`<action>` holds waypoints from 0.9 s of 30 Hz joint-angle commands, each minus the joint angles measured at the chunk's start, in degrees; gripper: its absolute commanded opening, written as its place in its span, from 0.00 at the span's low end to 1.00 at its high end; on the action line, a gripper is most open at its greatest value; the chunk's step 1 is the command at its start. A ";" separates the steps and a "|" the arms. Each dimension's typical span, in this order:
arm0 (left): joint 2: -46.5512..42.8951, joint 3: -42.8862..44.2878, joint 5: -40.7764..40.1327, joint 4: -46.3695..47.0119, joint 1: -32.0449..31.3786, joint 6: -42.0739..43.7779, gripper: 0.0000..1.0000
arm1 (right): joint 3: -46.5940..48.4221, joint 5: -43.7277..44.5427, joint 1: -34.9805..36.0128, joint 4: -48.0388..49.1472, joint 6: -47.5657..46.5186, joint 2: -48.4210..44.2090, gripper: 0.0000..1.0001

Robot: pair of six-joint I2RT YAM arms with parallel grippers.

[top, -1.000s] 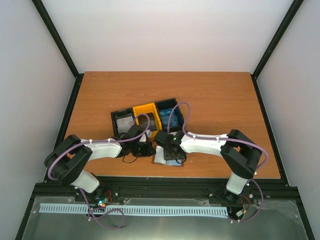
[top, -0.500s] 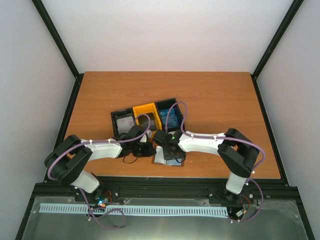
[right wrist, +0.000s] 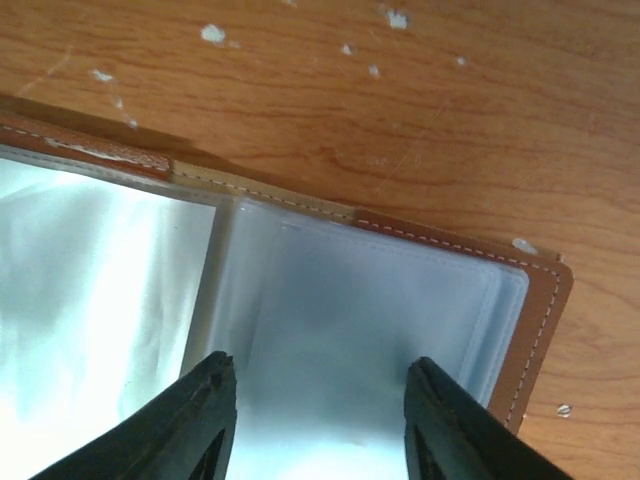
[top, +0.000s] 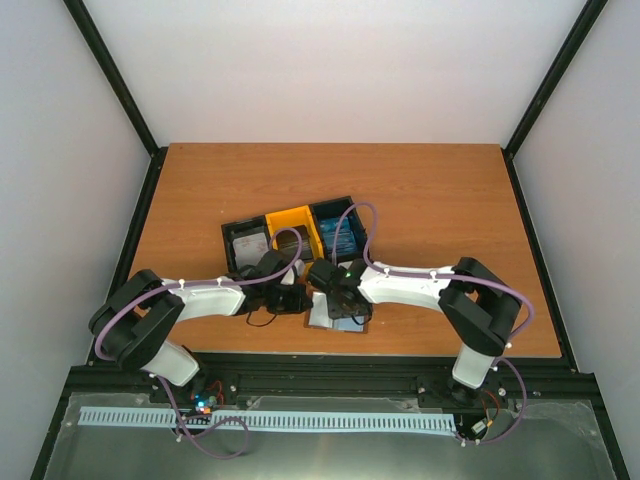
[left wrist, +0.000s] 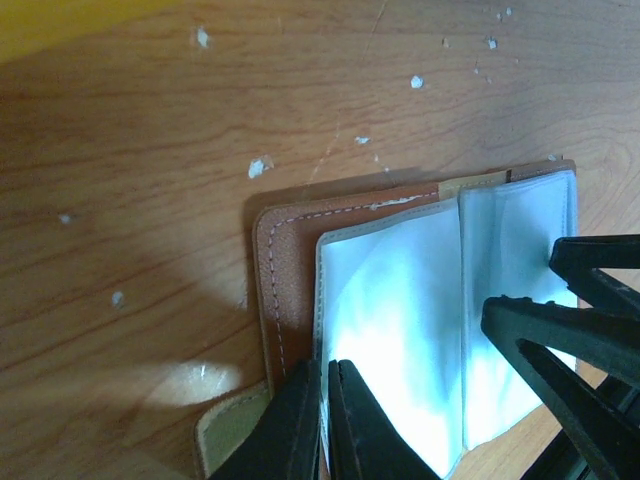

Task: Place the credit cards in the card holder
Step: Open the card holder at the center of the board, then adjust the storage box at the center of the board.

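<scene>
My left tool (left wrist: 322, 425) is pressed together, apparently pinching the left edge of the open card holder (left wrist: 400, 300), which lies on the surface (top: 430, 200) just near of the tray (top: 290, 211). Best to hold that flap flat. My right tool (right wrist: 325, 420) hangs spread over the right pocket, carrying no card. The credit cards (top: 340, 238) sit in the tray, half hidden by cables (top: 352, 225). I can't make out the pocket openings.

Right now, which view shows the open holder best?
The left wrist view: the holder lies open there, with both pale pockets and its brown edge plain. The right wrist view shows one pocket and only part of the other. From the top it is mostly hidden.
</scene>
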 commanded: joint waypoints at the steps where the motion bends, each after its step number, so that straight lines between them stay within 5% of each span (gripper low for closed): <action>1: -1.18 1.55 -0.47 -3.93 -0.76 1.37 0.05 | 0.88 1.57 -0.41 -0.75 1.02 -3.64 0.49; 15: -8.47 7.22 3.49 -6.08 -0.67 2.72 0.22 | -1.96 1.39 -2.52 4.18 2.11 -15.85 0.52; 27: -13.18 11.54 -2.27 -13.59 3.23 5.96 0.28 | -7.68 -6.96 -5.73 11.86 -0.70 -17.75 0.38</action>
